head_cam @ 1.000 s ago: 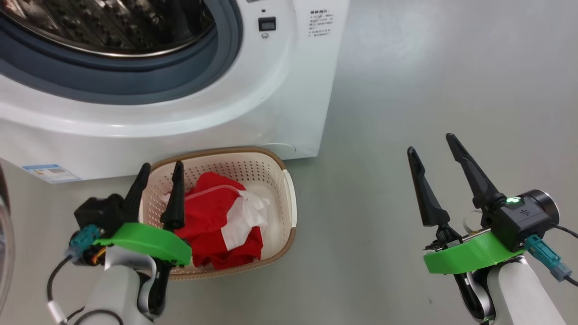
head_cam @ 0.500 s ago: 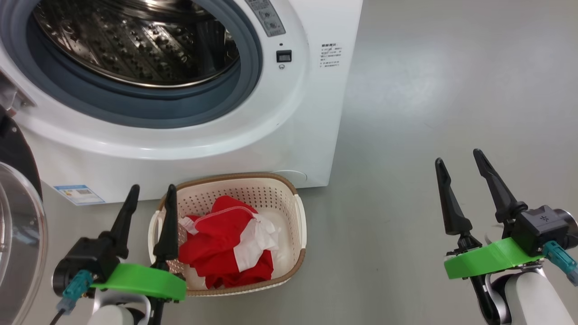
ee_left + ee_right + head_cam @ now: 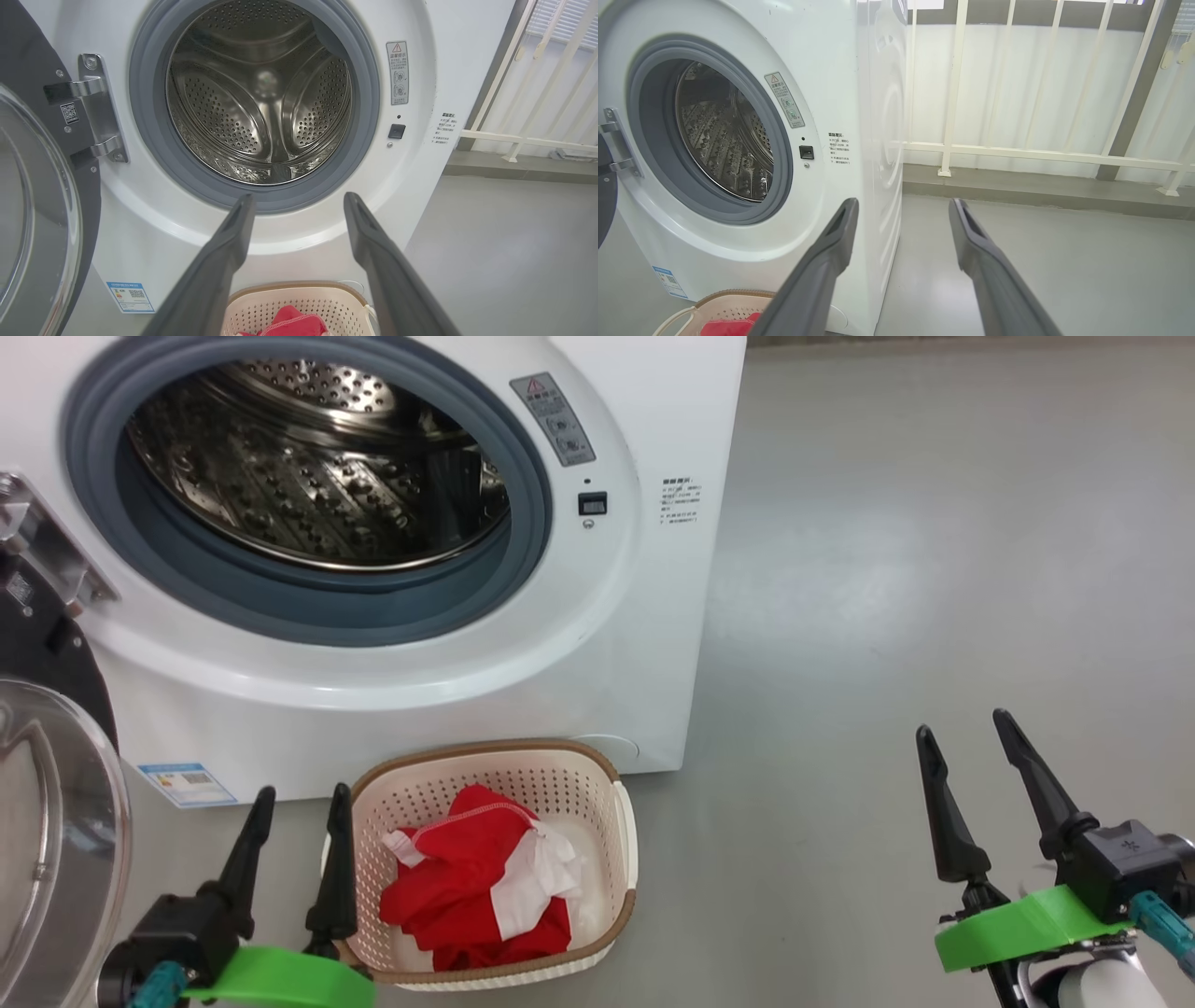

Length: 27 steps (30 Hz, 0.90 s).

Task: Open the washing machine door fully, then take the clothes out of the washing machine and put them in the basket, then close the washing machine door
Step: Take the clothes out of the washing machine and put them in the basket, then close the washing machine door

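Left gripper (image 3: 303, 795): its two fingers (image 3: 247, 849) are spread wide and hold nothing.
Right gripper (image 3: 963, 723): spread wide too, holding nothing, above bare floor (image 3: 887, 616).
Basket (image 3: 523, 782): just beside the left gripper, on its inner side, and well apart from the right gripper.
Clothes (image 3: 457, 887): a red and white heap lying inside the basket, near the left gripper's tips.
Washing machine door (image 3: 47, 840): on the outer side of the left gripper, swung wide open.
Washing machine (image 3: 644, 644): straight ahead of the left gripper, past the basket, and ahead and to the inner side of the right gripper.
Drum (image 3: 308, 495): farthest from both grippers; it looks bare inside.
Done: the door looks fully open, and the clothes seem to be all out and in the basket.
Left to do: shutting the door. The left gripper is the closer one to it.
Count: two grippers, four fingers, one basket, one washing machine, one door, one heap of clothes. I cannot tell how many pieces are in the heap.
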Available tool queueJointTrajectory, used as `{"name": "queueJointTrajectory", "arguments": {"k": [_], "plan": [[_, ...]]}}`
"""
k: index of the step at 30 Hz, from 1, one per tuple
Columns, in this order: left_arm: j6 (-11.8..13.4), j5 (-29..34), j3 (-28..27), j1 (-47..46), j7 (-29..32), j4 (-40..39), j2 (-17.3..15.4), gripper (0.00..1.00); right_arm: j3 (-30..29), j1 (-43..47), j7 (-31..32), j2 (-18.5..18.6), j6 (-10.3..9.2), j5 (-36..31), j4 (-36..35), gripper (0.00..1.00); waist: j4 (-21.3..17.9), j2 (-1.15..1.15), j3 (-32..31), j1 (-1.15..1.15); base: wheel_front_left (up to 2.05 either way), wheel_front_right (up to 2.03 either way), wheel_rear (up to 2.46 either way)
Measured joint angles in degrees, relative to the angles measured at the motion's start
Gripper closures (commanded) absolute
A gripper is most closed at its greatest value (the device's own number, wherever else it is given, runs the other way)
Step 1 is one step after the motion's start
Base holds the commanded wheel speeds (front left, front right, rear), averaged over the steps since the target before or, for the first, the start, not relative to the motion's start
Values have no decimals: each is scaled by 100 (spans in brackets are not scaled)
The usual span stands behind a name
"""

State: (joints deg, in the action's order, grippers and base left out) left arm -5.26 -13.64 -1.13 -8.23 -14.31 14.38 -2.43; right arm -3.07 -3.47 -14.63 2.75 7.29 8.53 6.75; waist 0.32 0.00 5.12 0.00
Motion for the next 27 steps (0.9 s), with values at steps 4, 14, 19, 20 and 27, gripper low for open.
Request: {"name": "queueJointTrajectory", "arguments": {"k": [4, 14, 19, 20, 27], "plan": [[77, 177, 12, 175, 0, 4, 0, 0, -12, 184, 0, -7, 0, -14, -48, 0, 3, 0, -157, 0, 0, 0, 0], [77, 211, -58, 384, 0, 42, 0, 0, -31, 440, 0, -20, 0, -20, -144, 0, 8, 0, -441, 0, 0, 0, 0], [77, 219, -91, 417, 0, 53, 0, 0, -51, 454, 0, -34, 0, -24, -193, 0, 14, 0, -512, 0, 0, 0, 0], [77, 222, -92, 453, 0, 54, 0, 0, -53, 455, 0, -34, 0, -24, -199, 0, 16, 0, -513, 0, 0, 0, 0], [171, 298, -125, 483, 0, 82, 0, 0, -44, 458, 0, -35, 0, -23, -215, 0, 25, 0, -501, 0, -3, 3, 0]]}}
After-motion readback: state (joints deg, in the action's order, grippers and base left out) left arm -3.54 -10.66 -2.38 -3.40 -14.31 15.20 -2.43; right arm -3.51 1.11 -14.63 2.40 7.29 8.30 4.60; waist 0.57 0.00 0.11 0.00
